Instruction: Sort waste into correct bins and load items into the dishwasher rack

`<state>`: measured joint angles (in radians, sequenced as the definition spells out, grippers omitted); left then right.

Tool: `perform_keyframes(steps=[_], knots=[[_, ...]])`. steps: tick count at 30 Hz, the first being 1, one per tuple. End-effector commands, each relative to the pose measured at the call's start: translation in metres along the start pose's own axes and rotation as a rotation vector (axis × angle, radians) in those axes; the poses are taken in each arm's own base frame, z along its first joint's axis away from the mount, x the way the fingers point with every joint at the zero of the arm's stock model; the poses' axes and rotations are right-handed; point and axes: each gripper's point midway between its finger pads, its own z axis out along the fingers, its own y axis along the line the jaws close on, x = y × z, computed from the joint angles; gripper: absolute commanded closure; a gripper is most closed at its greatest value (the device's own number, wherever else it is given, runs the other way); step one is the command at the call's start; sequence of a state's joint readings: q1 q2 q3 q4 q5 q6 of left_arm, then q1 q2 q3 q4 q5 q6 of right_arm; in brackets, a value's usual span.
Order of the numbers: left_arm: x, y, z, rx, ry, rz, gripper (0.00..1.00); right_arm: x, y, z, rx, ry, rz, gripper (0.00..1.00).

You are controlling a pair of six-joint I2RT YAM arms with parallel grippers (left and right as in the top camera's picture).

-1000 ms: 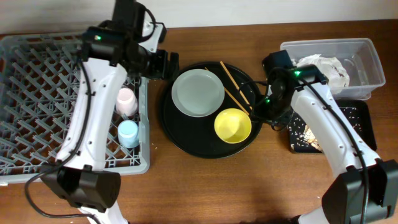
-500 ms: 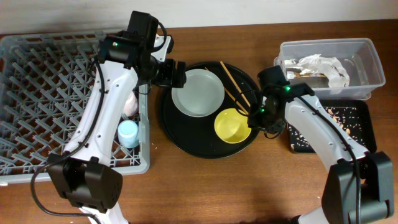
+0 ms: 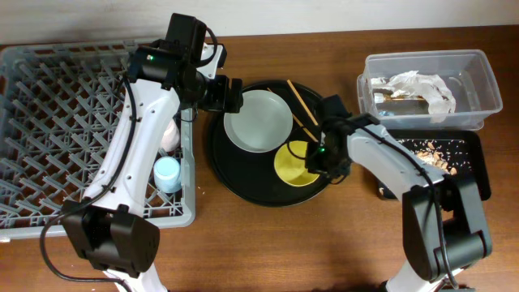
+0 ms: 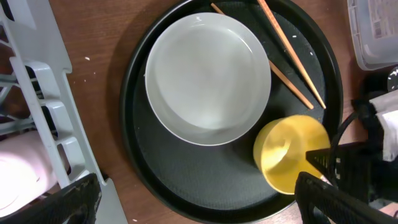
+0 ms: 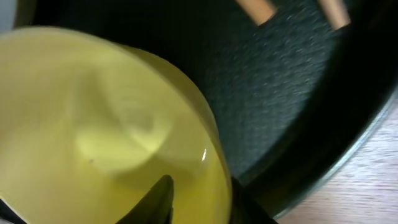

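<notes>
My right end effector (image 3: 319, 159) pinched the rim of the yellow bowl (image 3: 292, 162), with one finger inside and one outside. The bowl sat tilted on the round black tray (image 3: 243, 185), just beside the grey-green plate (image 3: 258, 120). My left end effector (image 3: 230, 95) hovered with its fingers spread wide over the tray's upper-left edge, near the dishwasher rack (image 3: 49, 122).

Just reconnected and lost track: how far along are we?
Done: pink cup and blue cup sit in the rack; napkins in the clear tub, scraps in the black tray. In hand: right claw straddles the rim of the yellow bowl. Remaining: bowl, plate and chopsticks, all on the round tray.
</notes>
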<state>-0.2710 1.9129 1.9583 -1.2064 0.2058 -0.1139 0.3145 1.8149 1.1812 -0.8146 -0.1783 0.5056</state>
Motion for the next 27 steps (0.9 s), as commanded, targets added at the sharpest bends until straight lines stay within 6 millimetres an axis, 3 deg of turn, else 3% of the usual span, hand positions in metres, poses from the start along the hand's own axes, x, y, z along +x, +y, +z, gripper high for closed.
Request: perform_keyframes(steps=[1,10,12,14,18,20,22,24,27], knots=[[0.0,0.0,-0.001,-0.003,-0.004,-0.005,0.01,0.007,0.015,0.003,-0.044,0.022,-0.019,0.72],[-0.002,0.0,-0.001,-0.002,-0.011,-0.003,0.01,0.022,0.038,0.004,-0.096,0.06,-0.07,0.73],[-0.002,0.0,-0.001,-0.002,-0.01,-0.003,0.01,0.022,0.04,-0.003,-0.098,0.062,-0.069,0.72],[0.0,-0.001,0.001,0.002,-0.004,-0.004,0.01,0.018,0.039,-0.02,-0.096,0.053,-0.071,0.7],[0.01,-0.009,0.009,0.06,0.035,-0.01,0.01,-0.009,0.034,-0.08,-0.126,-0.035,-0.069,0.57],[0.017,-0.013,0.015,0.078,0.058,-0.01,0.01,-0.023,0.028,-0.107,-0.141,-0.09,-0.064,0.39],[0.024,-0.017,0.024,0.081,0.079,0.001,0.01,-0.04,0.013,-0.13,-0.126,-0.151,-0.034,0.32],[0.034,-0.026,0.038,0.089,0.102,0.024,0.01,-0.053,-0.01,-0.138,-0.069,-0.193,0.014,0.32],[0.051,-0.041,0.055,0.096,0.144,0.029,0.02,-0.055,-0.027,-0.137,-0.036,-0.188,0.053,0.32]])
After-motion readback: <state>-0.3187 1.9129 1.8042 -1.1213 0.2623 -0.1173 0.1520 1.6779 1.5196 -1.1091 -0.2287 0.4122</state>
